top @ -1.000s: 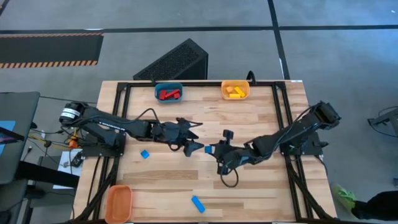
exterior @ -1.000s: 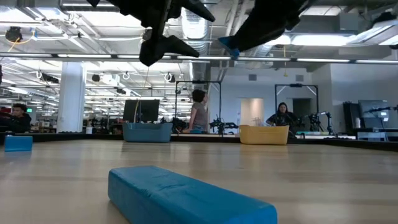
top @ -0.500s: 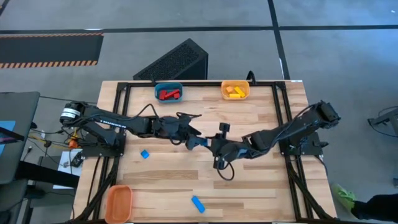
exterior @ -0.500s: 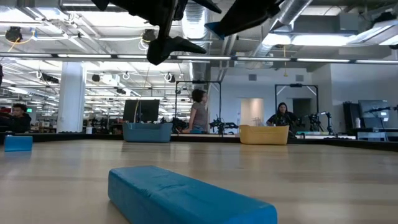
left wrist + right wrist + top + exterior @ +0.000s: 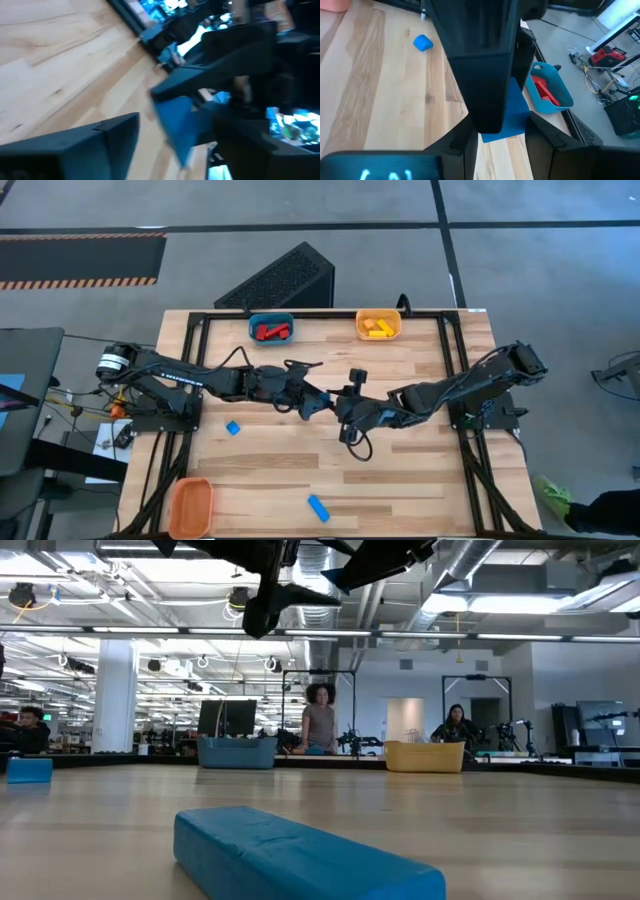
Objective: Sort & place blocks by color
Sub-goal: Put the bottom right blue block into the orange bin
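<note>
My right gripper (image 5: 340,408) is shut on a flat blue block (image 5: 516,111) high above the table's middle. The block also shows in the low view (image 5: 340,580) and the left wrist view (image 5: 176,125). My left gripper (image 5: 316,402) is open and meets it tip to tip, one finger (image 5: 480,65) lying over the block's free end. A blue cube (image 5: 232,427) and a blue bar (image 5: 318,507) lie flat on the table. Red blocks lie in the blue bin (image 5: 271,328), yellow ones in the yellow-orange bin (image 5: 378,326). My right gripper pinches the blue block's near end (image 5: 509,131) between its two fingers, coming level from the table's right side. The block sticks out past the fingertips toward my left gripper, lifted clear of the table. Whether my left gripper's fingers touch the block, I cannot tell.
An orange bin (image 5: 190,505) stands at the table's near left corner. A dark ribbed box (image 5: 285,278) stands beyond the far edge. In the low view, people (image 5: 319,720) stand in the room behind the table, and the blue bar (image 5: 300,855) lies close to the camera.
My right gripper has carried the blue block toward the table's left and upward, up to my left gripper. My left gripper has gone a little toward the table's right and upward, so that the two now meet over the table's middle.
</note>
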{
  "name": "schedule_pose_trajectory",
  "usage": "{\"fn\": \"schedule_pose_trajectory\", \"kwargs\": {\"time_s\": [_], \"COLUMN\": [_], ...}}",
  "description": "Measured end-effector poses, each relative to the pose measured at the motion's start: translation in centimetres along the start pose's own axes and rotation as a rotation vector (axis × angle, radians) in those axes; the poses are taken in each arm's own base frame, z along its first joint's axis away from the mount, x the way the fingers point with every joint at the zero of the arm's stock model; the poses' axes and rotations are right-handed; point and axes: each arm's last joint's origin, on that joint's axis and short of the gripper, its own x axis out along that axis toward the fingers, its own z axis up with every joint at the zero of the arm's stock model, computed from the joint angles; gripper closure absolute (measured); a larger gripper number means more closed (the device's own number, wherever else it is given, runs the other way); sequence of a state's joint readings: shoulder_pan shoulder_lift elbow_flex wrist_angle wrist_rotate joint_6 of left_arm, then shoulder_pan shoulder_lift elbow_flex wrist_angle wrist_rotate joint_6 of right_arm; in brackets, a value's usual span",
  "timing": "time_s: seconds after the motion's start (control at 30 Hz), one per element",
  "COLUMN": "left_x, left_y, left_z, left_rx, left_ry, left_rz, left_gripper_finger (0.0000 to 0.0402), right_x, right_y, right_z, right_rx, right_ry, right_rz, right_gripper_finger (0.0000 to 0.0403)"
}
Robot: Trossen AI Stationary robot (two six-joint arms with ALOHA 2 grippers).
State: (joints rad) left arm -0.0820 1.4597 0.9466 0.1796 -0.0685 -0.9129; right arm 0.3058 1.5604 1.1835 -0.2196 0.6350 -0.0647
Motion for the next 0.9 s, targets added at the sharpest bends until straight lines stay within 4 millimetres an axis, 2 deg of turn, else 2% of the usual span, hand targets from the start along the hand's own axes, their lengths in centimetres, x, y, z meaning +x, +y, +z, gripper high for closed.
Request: {"fn": "schedule_pose_trajectory", "kwargs": {"time_s": [0.27, 0.37, 0.73, 0.9], "left_x": [0.03, 0.01, 0.01, -0.09], "left_y": [0.13, 0.18, 0.14, 0.50], "left_z": [0.36, 0.42, 0.39, 0.57], "left_rx": [0.005, -0.005, 0.009, 0.023], "left_ry": [0.028, 0.030, 0.028, 0.031], "left_rz": [-0.036, -0.037, -0.037, -0.008], "left_gripper_finger": [0.0308, 0.0340, 0.0325, 0.0336], "right_x": [-0.02, 0.01, -0.03, -0.02], "right_y": [-0.03, -0.10, -0.07, -0.07], "right_z": [0.35, 0.29, 0.35, 0.21], "right_rx": [-0.035, -0.043, -0.029, 0.039], "right_ry": [-0.030, -0.025, -0.030, -0.018], "right_rz": [-0.009, -0.025, -0.032, -0.030], "right_gripper_finger": [0.0261, 0.0262, 0.0258, 0.0233]}}
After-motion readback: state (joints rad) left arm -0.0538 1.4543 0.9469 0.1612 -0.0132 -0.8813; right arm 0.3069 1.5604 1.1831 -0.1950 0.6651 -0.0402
